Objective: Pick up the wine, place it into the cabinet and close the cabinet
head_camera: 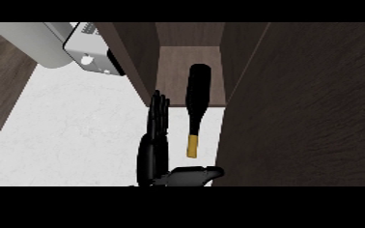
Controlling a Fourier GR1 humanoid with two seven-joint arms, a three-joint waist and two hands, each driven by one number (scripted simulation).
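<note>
Holds left hand [155,147] flat, fingers straight, thumb spread, gripping nothing, just beside wine [197,94]. Has wine lying on cabinet [175,63] floor, body inside, gold neck poking out front, likely blocking door [299,106]. Probably needs pushing deeper before closing.

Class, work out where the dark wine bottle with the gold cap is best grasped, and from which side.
Probably the slim neck of the dark wine bottle, just behind its gold cap, coming from above at the open front. The bottle lies flat, its thick body inside the brown wooden cabinet between close side walls, neck pointing out.
</note>
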